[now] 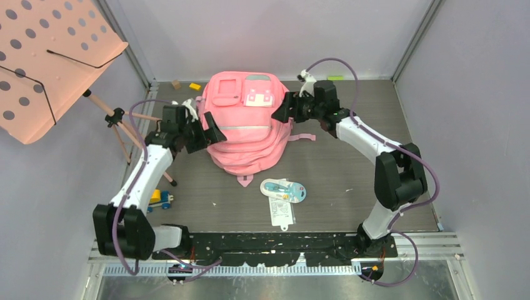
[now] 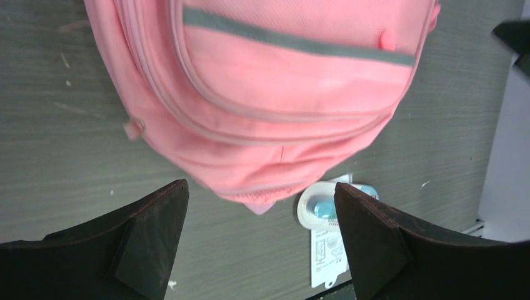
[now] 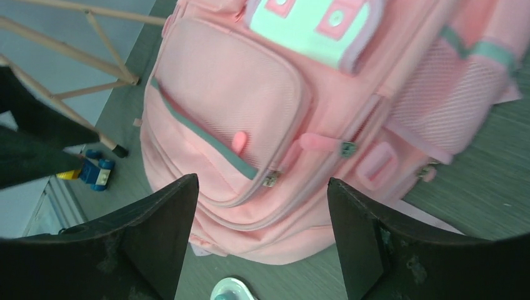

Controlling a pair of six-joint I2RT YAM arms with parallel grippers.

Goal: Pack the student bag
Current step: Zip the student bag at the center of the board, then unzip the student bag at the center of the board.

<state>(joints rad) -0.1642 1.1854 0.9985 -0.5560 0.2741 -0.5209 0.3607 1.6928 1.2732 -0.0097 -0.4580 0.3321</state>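
Note:
The student bag [image 1: 247,128], a large pink backpack with a white patch and grey strips, lies in the middle of the table, its zips shut. It fills the left wrist view [image 2: 281,94] and the right wrist view [image 3: 262,94]. My left gripper [image 1: 211,134] is open and empty just above the bag's left side, jaws wide [image 2: 260,186]. My right gripper [image 1: 282,109] is open and empty above the bag's right upper side, jaws wide [image 3: 262,181]. A white blister pack with a blue item [image 1: 284,190] lies in front of the bag and also shows in the left wrist view [image 2: 322,215].
A salmon-pink perforated music stand [image 1: 50,56] on a tripod stands at the left. A blue and yellow toy car [image 1: 160,199] lies by the left arm and shows in the right wrist view [image 3: 94,172]. Small blocks [image 1: 195,87] lie at the back. Walls close the sides.

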